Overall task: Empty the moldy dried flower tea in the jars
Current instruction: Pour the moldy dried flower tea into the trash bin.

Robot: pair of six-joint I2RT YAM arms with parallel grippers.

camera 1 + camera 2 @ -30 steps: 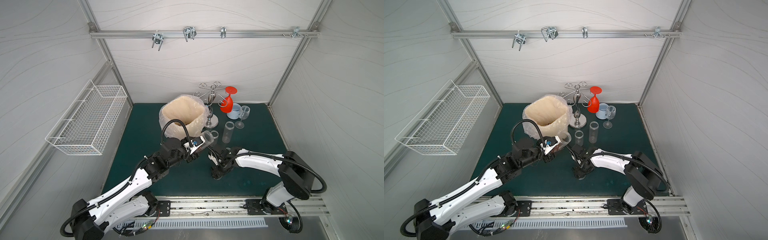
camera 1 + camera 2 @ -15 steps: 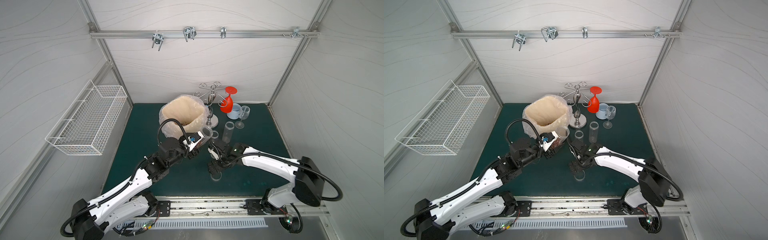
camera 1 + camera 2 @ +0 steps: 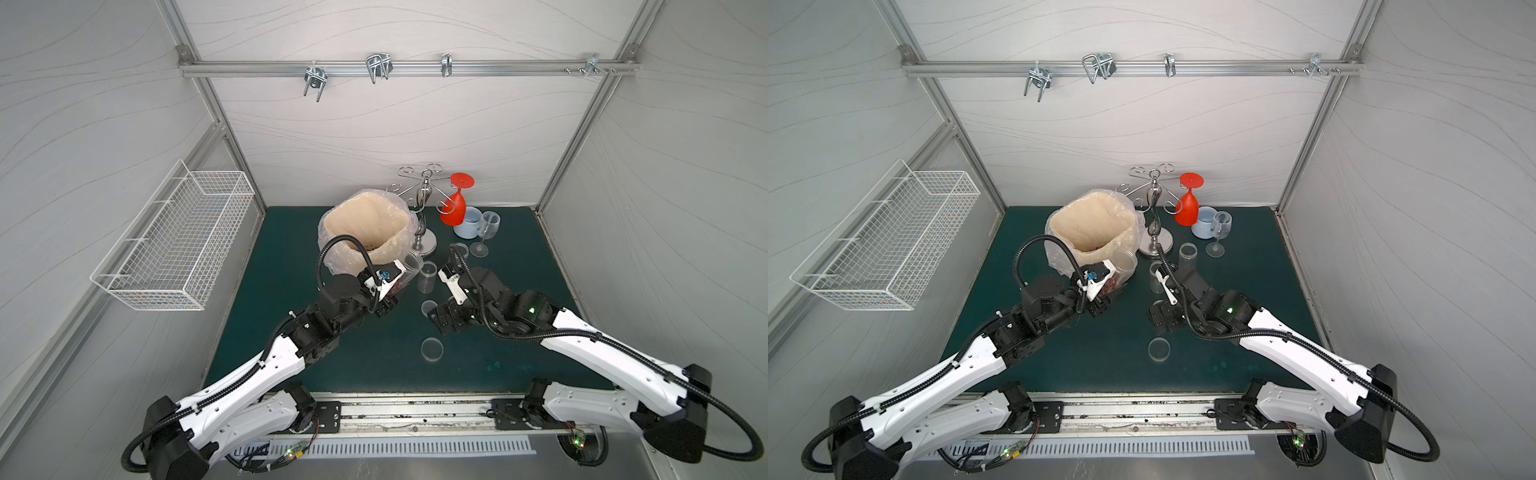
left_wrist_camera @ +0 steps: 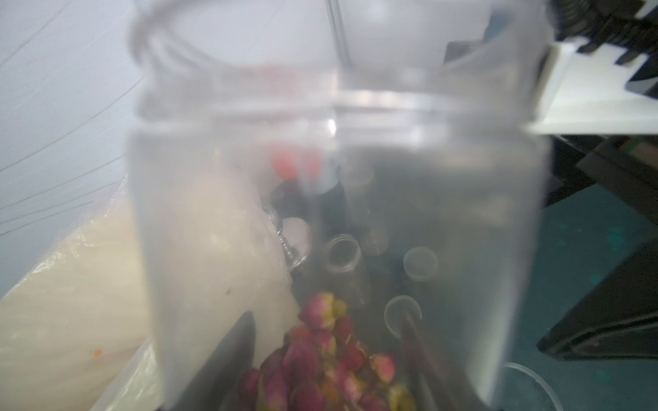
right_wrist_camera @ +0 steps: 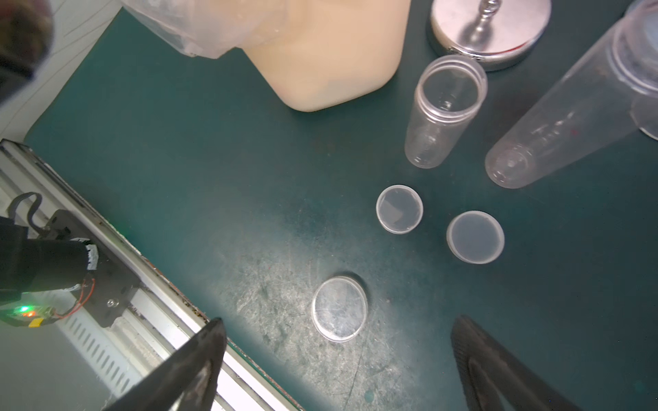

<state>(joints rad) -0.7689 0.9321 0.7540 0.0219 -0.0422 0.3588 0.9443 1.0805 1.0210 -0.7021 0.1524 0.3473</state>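
Observation:
My left gripper (image 3: 392, 286) is shut on the short wide jar (image 3: 410, 268), lidless and tilted with its mouth up beside the bin (image 3: 397, 245). In the left wrist view the jar (image 4: 338, 178) fills the frame, with the moldy dried flower tea (image 4: 320, 363) heaped at its bottom between the fingers. My right gripper (image 3: 440, 303) hangs open and empty above the mat. In the right wrist view that gripper (image 5: 338, 320) is above the wide lid (image 5: 340, 309) lying flat. The short narrow jar (image 5: 441, 114) and the tall narrow jar (image 5: 569, 117) stand open and empty.
Two small lids (image 5: 399, 209) (image 5: 475, 236) lie on the green mat. Behind the jars stand a chrome glass stand (image 3: 424, 245) with a red glass (image 3: 455, 208), a pale blue mug (image 3: 467, 222) and a clear wine glass (image 3: 488, 224). A wire basket (image 3: 174, 237) hangs on the left wall.
My right gripper opened, left the wide lid on the mat and rose away from it. My left gripper carried the jar a little closer to the bin.

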